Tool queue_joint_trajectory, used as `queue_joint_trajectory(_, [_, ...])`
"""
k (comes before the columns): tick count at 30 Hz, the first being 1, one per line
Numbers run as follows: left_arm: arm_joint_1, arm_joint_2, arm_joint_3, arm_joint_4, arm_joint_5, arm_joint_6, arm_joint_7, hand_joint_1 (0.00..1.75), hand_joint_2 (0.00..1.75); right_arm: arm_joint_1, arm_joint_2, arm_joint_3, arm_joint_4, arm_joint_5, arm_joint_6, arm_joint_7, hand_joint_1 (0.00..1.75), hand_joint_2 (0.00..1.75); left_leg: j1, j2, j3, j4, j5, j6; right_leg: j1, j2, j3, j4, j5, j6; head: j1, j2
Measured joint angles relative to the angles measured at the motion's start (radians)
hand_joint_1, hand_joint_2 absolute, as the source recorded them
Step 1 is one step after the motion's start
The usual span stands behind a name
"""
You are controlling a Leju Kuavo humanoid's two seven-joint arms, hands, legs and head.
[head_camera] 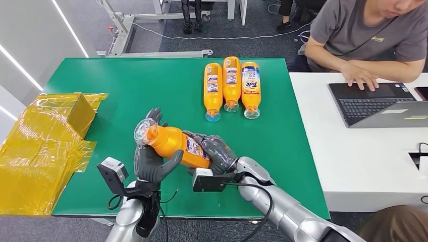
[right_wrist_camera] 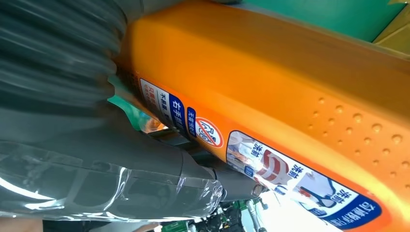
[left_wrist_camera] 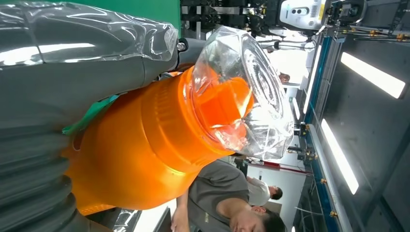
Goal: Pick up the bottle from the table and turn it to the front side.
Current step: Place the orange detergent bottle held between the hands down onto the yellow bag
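The orange bottle (head_camera: 174, 143) is lifted off the green table (head_camera: 126, 91), tilted neck-up near its front edge and held by the right hand, with the left hand open. The left hand (head_camera: 151, 161) cups the neck end just behind the clear cap (head_camera: 144, 132), while the right hand (head_camera: 214, 151) wraps the base end; having a hand at each end likely lets the robot roll the bottle about its length to bring the front label up. Three more bottles (head_camera: 231, 86) lie side by side farther back, well apart from the held one, probably as finished examples. The left wrist view brings out the faceted clear cap (left_wrist_camera: 251, 92) over an orange spout, which the head view barely resolves. The right wrist view shows a printed label (right_wrist_camera: 270, 169) of small text and pictograms beside that hand's fingers (right_wrist_camera: 96, 164), suggesting the back label faces this side.
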Motion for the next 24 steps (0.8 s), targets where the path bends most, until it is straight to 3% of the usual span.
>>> queue_joint_trajectory(12, [0.000, 0.012, 0.002, 0.000, 0.013, 0.029, 0.000, 0.00, 1.75, 0.001, -0.005, 0.017, 0.000, 0.000, 0.010, 0.002, 1.75, 1.75, 0.000, 0.000, 0.000, 0.000, 0.000, 0.000, 0.000, 0.000, 0.000, 0.000, 0.000, 0.000, 0.000, 0.000])
queue_joint_trajectory(16, [0.002, 0.015, 0.017, -0.002, 0.016, 0.047, 0.000, 1.71, 1.75, 0.002, -0.005, 0.026, -0.008, 0.013, 0.041, 0.013, 1.75, 1.75, 0.000, 0.000, 0.000, 0.000, 0.000, 0.000, 0.000, 0.000, 0.000, 0.000, 0.000, 0.000, 0.000, 0.000])
queue_joint_trajectory(24, [0.017, 0.016, 0.044, -0.046, 0.039, 0.049, 0.000, 1.75, 1.75, -0.005, -0.005, 0.037, -0.033, 0.019, 0.084, 0.030, 1.75, 1.75, 0.000, 0.000, 0.000, 0.000, 0.000, 0.000, 0.000, 0.000, 0.000, 0.000, 0.000, 0.000, 0.000, 0.000])
